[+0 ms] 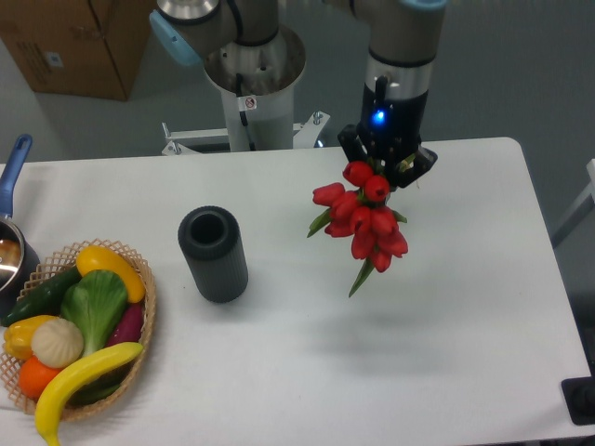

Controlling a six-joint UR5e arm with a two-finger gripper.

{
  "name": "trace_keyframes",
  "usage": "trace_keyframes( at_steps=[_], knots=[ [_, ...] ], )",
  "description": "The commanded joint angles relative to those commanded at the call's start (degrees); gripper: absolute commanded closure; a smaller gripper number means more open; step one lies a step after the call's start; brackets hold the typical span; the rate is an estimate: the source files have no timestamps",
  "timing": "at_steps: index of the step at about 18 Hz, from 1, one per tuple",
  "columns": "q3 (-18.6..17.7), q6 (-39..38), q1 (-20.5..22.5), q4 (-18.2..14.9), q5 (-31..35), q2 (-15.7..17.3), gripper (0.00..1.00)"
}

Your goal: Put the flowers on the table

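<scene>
A bunch of red tulips (365,220) with green leaves hangs blossoms-down from my gripper (383,170), above the white table (307,344) right of centre. The gripper is shut on the flowers' stems, which are hidden between its fingers. The bunch is in the air, with its shadow on the table below. A dark grey cylindrical vase (213,253) stands upright and empty to the left of the flowers.
A wicker basket (74,334) of toy fruit and vegetables sits at the front left. A pot with a blue handle (13,177) is at the left edge. The arm's base (253,74) stands behind the table. A cardboard box (79,42) is at the back left.
</scene>
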Motion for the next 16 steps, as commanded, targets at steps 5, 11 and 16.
trace_keyframes(
  at_steps=[5,11,16],
  knots=[
    [3.34,-2.01,-2.64,4.47,0.35,-8.52,1.0],
    [4.75,-4.65,-5.8,7.37,5.27,-17.75,0.89],
    [4.92,-4.83,-7.03,8.0,5.36,-20.66,0.16]
  ],
)
